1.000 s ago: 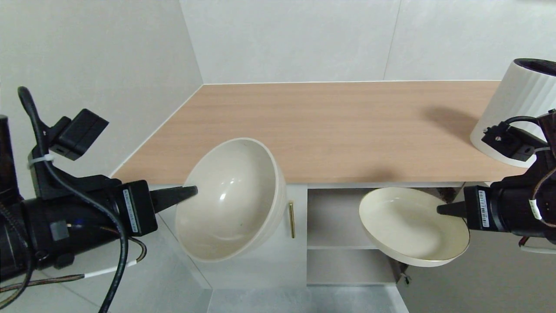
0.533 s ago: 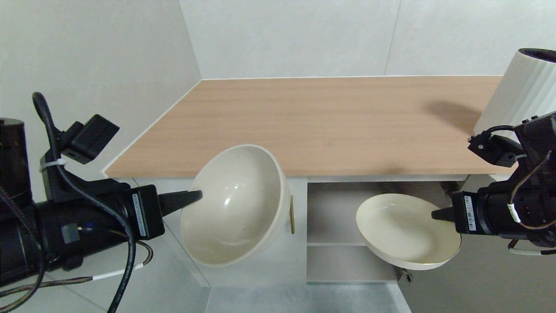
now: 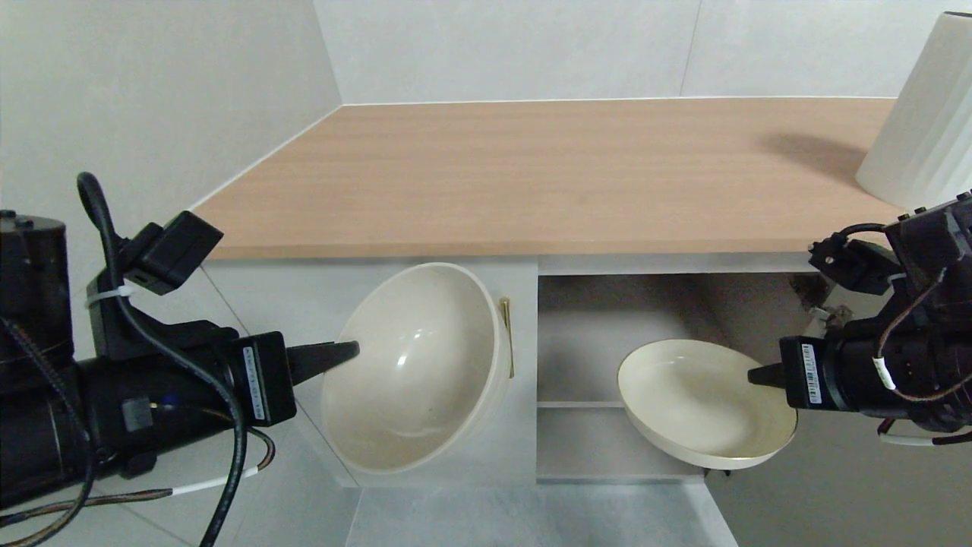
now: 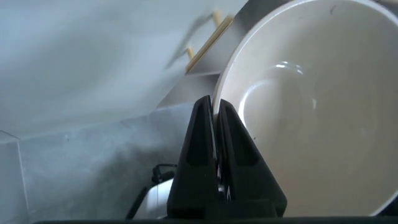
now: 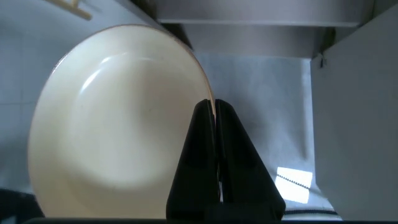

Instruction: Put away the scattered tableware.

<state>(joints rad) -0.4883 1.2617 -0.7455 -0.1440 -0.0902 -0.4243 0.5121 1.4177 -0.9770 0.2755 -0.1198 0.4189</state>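
Note:
My left gripper [image 3: 351,352] is shut on the rim of a deep cream bowl [image 3: 414,368], which hangs tilted in front of the closed left cabinet door [image 3: 304,292]. In the left wrist view the black fingers [image 4: 202,124] pinch the bowl [image 4: 305,118] at its edge. My right gripper [image 3: 755,374] is shut on the rim of a shallow cream plate [image 3: 702,403], held in front of the open cabinet compartment [image 3: 607,334]. The right wrist view has the plate [image 5: 118,118] clamped between the fingers [image 5: 202,121].
A wooden countertop [image 3: 547,171] runs above the cabinet. A white ribbed cylinder [image 3: 923,121] stands at its right end. The open compartment has a shelf [image 3: 581,404] inside. A slim gold handle [image 3: 507,338] is on the closed door. Grey floor [image 3: 531,520] lies below.
The head view has sunk, so the countertop sits higher in the picture and the cabinet front shows more. Both arms keep their dishes, now level with the cabinet rather than the counter edge.

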